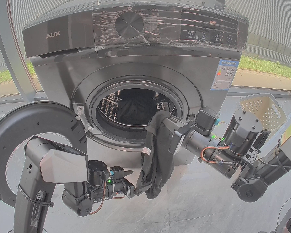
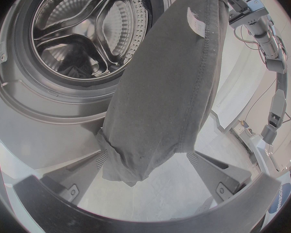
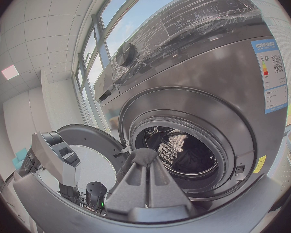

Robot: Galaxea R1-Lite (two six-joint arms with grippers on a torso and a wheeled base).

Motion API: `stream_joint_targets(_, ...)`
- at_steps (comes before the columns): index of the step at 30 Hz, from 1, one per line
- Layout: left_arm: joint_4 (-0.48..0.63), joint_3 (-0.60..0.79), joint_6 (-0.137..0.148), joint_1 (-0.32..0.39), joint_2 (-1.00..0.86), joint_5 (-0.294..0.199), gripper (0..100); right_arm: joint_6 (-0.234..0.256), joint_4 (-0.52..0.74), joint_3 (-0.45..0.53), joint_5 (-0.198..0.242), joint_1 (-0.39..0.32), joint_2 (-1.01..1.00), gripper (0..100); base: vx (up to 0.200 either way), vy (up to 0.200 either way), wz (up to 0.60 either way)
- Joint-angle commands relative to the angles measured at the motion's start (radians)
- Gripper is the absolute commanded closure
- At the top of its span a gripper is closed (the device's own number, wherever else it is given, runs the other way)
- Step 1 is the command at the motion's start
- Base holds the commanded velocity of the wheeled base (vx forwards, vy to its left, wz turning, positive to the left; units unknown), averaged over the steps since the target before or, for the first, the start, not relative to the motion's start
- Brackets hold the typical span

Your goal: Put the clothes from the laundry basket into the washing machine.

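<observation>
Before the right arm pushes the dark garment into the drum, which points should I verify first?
1. Washing machine door open wide: ok.
2. Right gripper shut on the dark garment: ok.
3. Garment inside the drum: not ok, most hangs outside below the opening.
4. Left gripper open at the garment's lower end: ok.
5. Room in the drum: ok, a dark cloth lies there.

Right arm stretched forward and leftward; right gripper raised, fingers pressed together on garment. Left arm folded low, forearm held level; left gripper pointed rightward, fingers spread apart.
</observation>
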Motion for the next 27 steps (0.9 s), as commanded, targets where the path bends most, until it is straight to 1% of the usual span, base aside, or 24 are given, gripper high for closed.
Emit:
stream_joint_targets(1,-0.003,-0.014,0.001,-0.003,0.019,0.0,0,0.0,-0.001,0.002,0.0,0.001,0.001,100,0.0,0.0,0.0)
stream_joint_targets(13,-0.003,-0.092,0.001,-0.001,0.074,-0.006,0,0.001,-0.001,0.005,0.0,0.003,0.0,100,0.0,0.0,0.0)
stream_joint_targets(14,-0.003,-0.126,0.001,-0.001,0.09,0.0,100,0.001,-0.003,0.009,0.0,0.001,-0.002,100,0.0,0.0,0.0)
stream_joint_targets(23,-0.008,-0.132,-0.003,0.012,0.074,0.011,100,0.003,-0.006,0.054,0.0,-0.005,-0.014,100,0.0,0.0,0.0)
stream_joint_targets(25,-0.008,-0.127,-0.005,0.019,0.054,0.017,100,0.003,-0.004,0.066,0.0,-0.011,-0.015,100,0.0,0.0,0.0)
stream_joint_targets(27,-0.009,-0.095,-0.006,0.04,-0.016,0.017,100,0.003,-0.003,0.097,0.002,-0.017,-0.028,100,0.0,0.0,0.0)
